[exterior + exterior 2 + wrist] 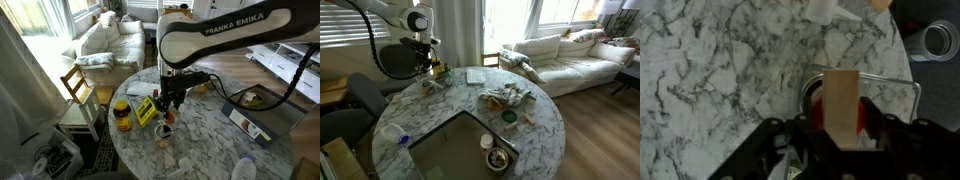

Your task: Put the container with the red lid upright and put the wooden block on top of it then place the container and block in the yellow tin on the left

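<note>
The claw (844, 150) is hanging low over the round marble desk (720, 70), reaching in from the bottom edge of the wrist view with its dark fingers spread to either side of the wooden block (843, 100). The block is showing as a pale, upright slab right between those fingers. The container with the red lid (816, 112) is sitting directly behind and under it, its red peeking out on both sides of the wood. A sliver of red is showing between the block and each finger, so I cannot tell whether the claw is clamping anything or merely standing around the pair.

In an exterior view the claw (169, 110) is pointing straight down near the middle of the desk (215, 150), with a small red spot just under its tip. The yellow tin (146, 110) is lying just beside it, and the dark jar with a yellow lid (122, 114) is standing on the tin's far side, nearer the desk's edge. The block and container are not sitting in the tin.

A clear cup (940, 40) is resting near the desk's rim at the wrist view's upper right. A white sofa (105, 40) and a wooden chair (78, 95) are standing beyond the desk.
</note>
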`<move>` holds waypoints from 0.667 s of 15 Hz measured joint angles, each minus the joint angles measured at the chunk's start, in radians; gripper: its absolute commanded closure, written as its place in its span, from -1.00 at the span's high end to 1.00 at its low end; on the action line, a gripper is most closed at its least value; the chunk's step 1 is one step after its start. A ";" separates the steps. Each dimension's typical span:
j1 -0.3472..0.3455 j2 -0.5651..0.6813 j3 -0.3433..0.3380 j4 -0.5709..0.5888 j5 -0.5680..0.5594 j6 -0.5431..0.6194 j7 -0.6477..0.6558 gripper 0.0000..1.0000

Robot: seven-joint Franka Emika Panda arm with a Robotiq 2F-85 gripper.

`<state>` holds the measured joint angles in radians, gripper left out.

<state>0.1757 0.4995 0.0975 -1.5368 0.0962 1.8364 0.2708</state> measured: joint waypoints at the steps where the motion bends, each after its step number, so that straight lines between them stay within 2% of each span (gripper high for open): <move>1: 0.000 0.001 0.000 0.001 0.000 0.000 -0.001 0.00; 2: 0.000 0.001 0.000 0.003 0.000 -0.001 -0.001 -0.50; 5: 0.001 0.003 0.001 0.006 0.000 -0.001 -0.004 -0.50; 10: 0.021 0.056 0.016 0.059 0.000 -0.005 -0.084 -0.50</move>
<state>0.1966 0.5558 0.1137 -1.4780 0.0962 1.8316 0.1872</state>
